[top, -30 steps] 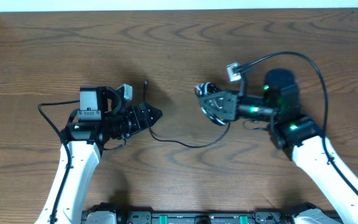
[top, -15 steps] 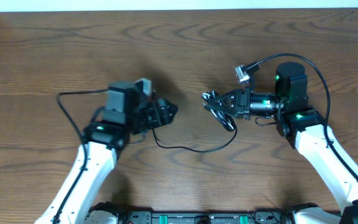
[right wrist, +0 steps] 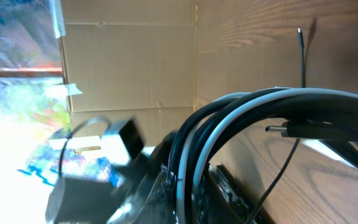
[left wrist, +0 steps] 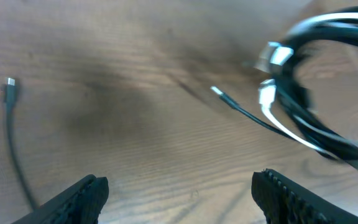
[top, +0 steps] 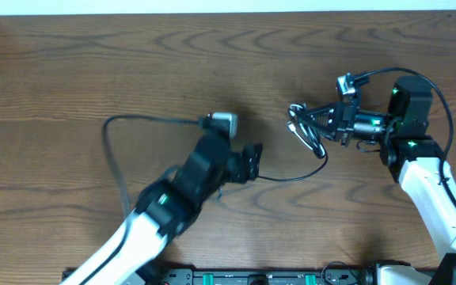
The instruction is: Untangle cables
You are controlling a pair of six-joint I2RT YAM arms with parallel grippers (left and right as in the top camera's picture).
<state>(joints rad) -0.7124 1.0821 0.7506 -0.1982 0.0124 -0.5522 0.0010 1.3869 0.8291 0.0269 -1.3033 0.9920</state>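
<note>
Since the earlier overhead frame the left arm has swung right, closing on the cable bundle [top: 307, 134], while the right arm has carried that bundle further right across the table [top: 93, 63].

Well left of the bundle, the left arm's own thick wire [top: 117, 131] arcs over the wood. In the left wrist view a plug-ended cord [left wrist: 11, 124] lies flat, far left of the bundle, its plug pointing away from the camera and its length running back toward the fingers.

The left gripper [top: 252, 158] sits left of the bundle and slightly nearer the robot's base, apart from it. Its jaws are spread wide with only bare wood between them [left wrist: 180, 182].

A trailing black cord [top: 287, 179] leaves the bundle's lower end and runs leftward in a shallow sag, passing out of sight beneath the left gripper.

The bundle itself, black cords with one white, is an elongated loop whose long axis slants from upper left to lower right in the overhead view. The right gripper [top: 328, 127], on the bundle's right side, is clamped on it. In the right wrist view the cords [right wrist: 247, 118] curve right across the lens.
</note>
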